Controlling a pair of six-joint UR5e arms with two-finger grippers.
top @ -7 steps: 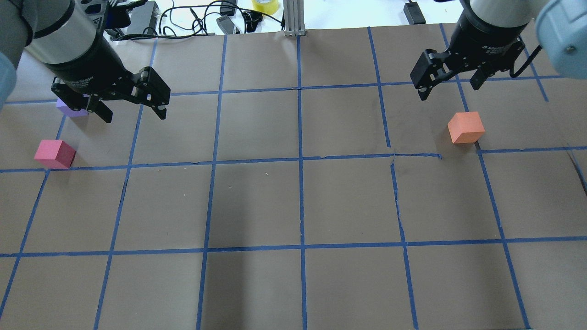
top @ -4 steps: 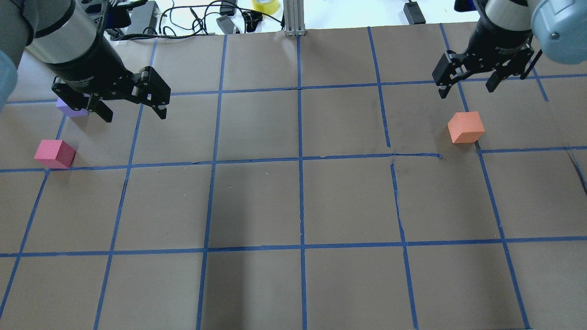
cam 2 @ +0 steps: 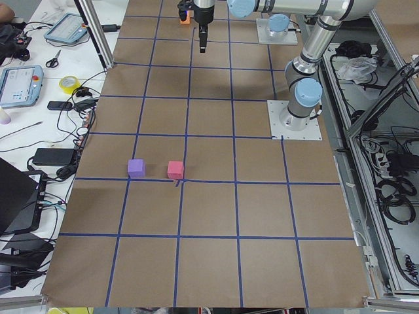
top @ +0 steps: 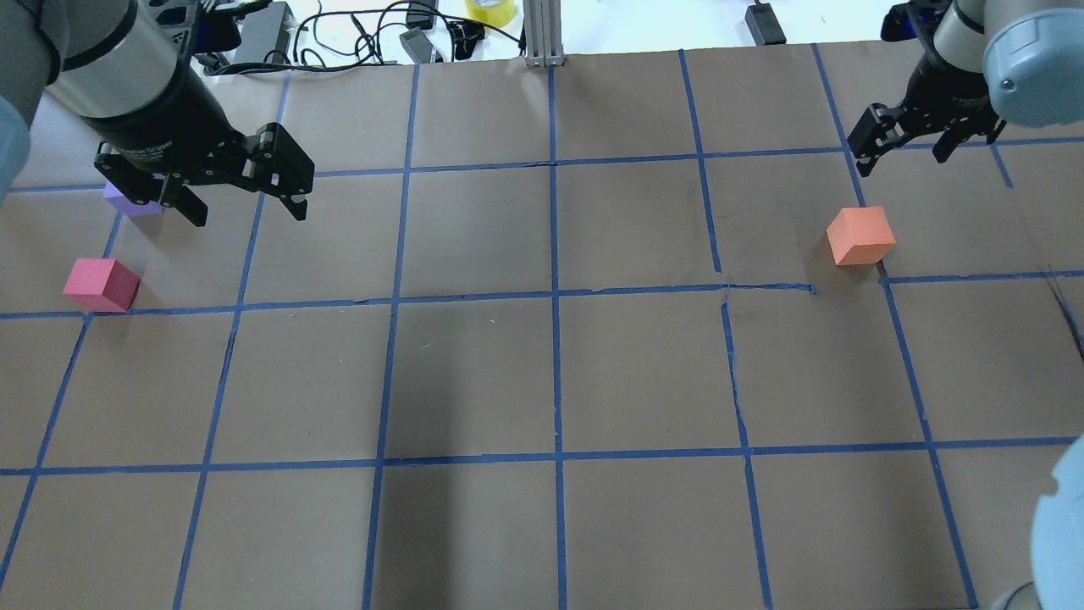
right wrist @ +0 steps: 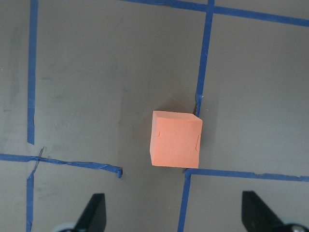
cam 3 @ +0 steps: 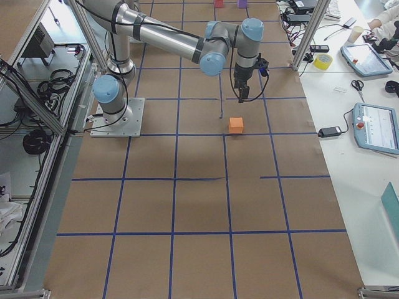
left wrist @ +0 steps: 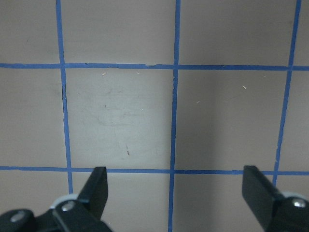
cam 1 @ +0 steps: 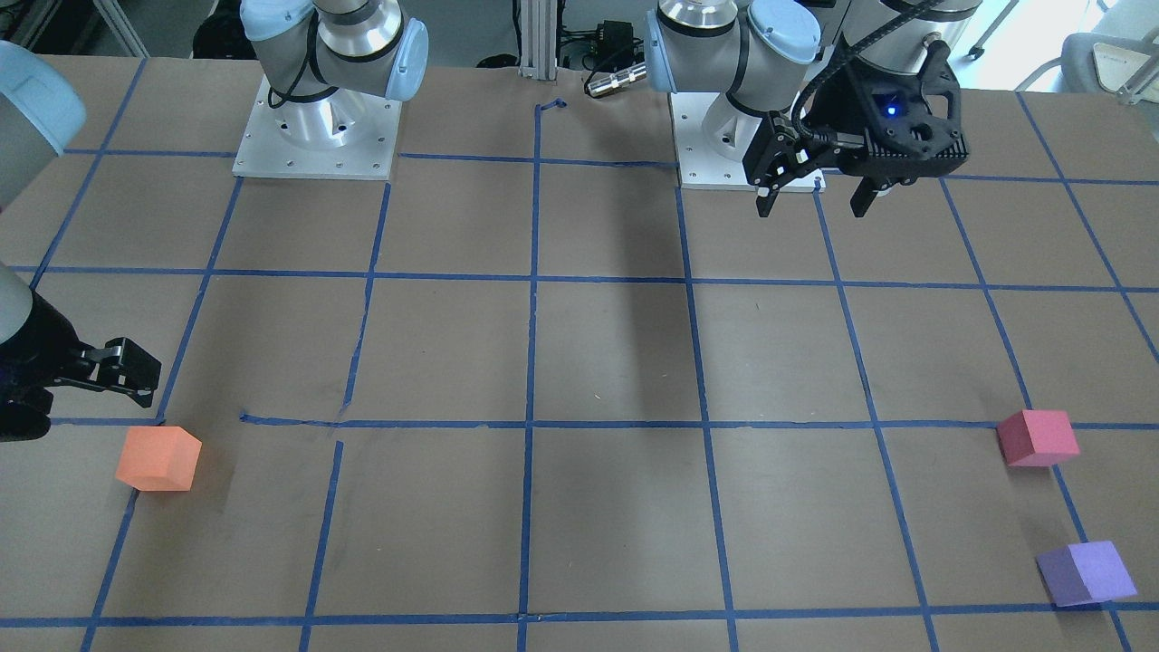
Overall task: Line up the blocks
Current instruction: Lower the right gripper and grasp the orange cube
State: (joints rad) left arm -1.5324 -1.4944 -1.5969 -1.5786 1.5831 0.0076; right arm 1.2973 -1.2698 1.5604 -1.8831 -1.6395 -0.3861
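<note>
Blocks of three colours sit apart on the paper-covered table (top: 644, 373), not in a line. The orange block (top: 860, 235) rests alone on the robot's right side, beside a corner where two strips of blue tape (top: 555, 373) meet. The red-pink block (top: 101, 285) and the purple block (cam 1: 1085, 572) lie well away on the robot's left side. These two are near each other but not touching, the purple one farther from the robot's base, the red-pink one just at a tape line.

The left gripper (top: 248, 213) hangs above the table with its fingers spread wide and nothing between them. Its wrist camera looks down on bare paper and tape only. The front-facing view places it close to the robot's base, clear of both blocks on that side.

The right gripper (top: 899, 154) is likewise spread wide and empty, raised above the table near the orange block without touching it. Its wrist camera shows that block lying flat on the paper below, ahead of the fingertips and within the span of the two fingers.
</note>
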